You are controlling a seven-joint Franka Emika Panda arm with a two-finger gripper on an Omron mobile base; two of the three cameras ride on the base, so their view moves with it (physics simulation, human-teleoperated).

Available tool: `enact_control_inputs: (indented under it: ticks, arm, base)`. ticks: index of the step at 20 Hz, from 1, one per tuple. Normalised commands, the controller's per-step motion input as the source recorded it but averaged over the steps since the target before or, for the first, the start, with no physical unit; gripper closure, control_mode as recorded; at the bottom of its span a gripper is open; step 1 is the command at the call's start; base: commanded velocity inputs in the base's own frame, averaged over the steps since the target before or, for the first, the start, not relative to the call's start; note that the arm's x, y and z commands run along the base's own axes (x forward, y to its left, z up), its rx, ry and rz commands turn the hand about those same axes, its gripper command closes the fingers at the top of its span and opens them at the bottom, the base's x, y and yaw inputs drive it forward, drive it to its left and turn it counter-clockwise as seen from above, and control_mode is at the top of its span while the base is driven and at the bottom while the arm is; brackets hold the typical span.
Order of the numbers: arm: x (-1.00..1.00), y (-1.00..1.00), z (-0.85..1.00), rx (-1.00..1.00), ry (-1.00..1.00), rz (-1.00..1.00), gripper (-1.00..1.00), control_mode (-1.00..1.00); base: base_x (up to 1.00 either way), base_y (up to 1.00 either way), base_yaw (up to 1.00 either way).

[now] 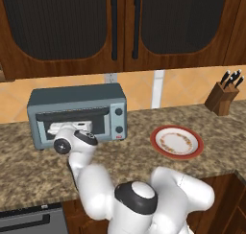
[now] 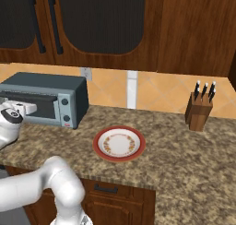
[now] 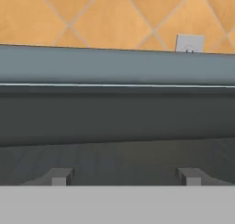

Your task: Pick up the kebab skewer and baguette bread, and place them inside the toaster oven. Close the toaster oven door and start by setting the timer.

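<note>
The toaster oven (image 1: 77,114) sits on the speckled stone counter (image 1: 144,163) against the tiled wall. The arm's hand reaches in at the oven's front. In the hand view the pincer (image 3: 125,176) stands wide, its two fingertips (image 3: 57,177) well apart, nothing between them. A red-rimmed plate (image 1: 177,142) lies right of the oven, a knife block (image 1: 223,98) beyond.

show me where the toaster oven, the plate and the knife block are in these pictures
toaster oven (image 1: 77,96), left base view, on its grey-blue top panel.
plate (image 2: 102,133), right base view, on its red rim at the left.
knife block (image 2: 197,113), right base view, on the wooden body below the handles.
</note>
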Motion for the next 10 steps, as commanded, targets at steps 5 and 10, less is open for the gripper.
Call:
enact_control_inputs:
  ticks: [5,10]
  arm:
    - [-0.48,-0.44,0.02,0.0,-0.01,0.0,-1.0,-1.0]
    - [-0.22,-0.59,0.02,0.0,0.0,0.0,-1.0,-1.0]
  base:
    - [0.0,0.0,0.0]
    - [0.0,0.0,0.0]
